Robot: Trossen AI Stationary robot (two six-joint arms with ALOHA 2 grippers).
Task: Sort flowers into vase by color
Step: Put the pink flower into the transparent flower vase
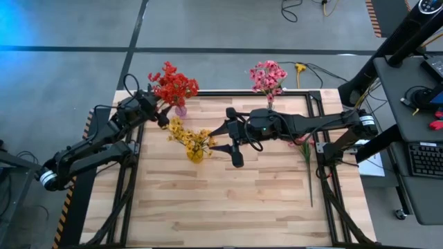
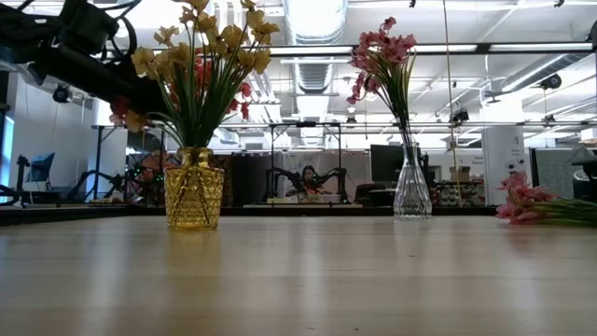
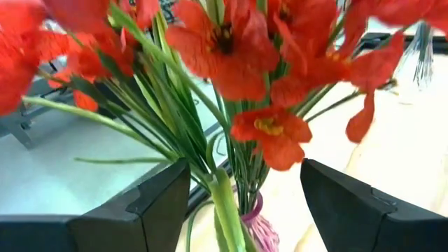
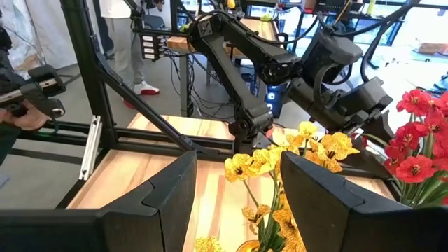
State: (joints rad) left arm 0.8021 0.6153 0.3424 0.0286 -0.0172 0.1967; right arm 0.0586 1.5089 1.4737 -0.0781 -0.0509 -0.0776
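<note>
Wooden table (image 1: 228,200): butcher-block top in a black frame.

Right gripper (image 1: 231,144): above table centre, at 3 o'clock of the yellow bunch; fingers spread, holding nothing.

Left gripper (image 1: 163,114): at 9 o'clock of the red bunch, just beside it; fingers (image 3: 140,210) spread to either side of the stems.

Red flowers (image 1: 173,86): upright in a small pink vase (image 1: 181,110), table's 11 o'clock.

Yellow flowers (image 1: 188,136): in an amber glass vase (image 2: 194,193), left of centre.

Pink flowers (image 1: 268,76): in a clear vase (image 2: 411,191), 1 o'clock edge.

Loose pink sprig (image 1: 307,162): lying flat near the 3 o'clock edge.
</note>
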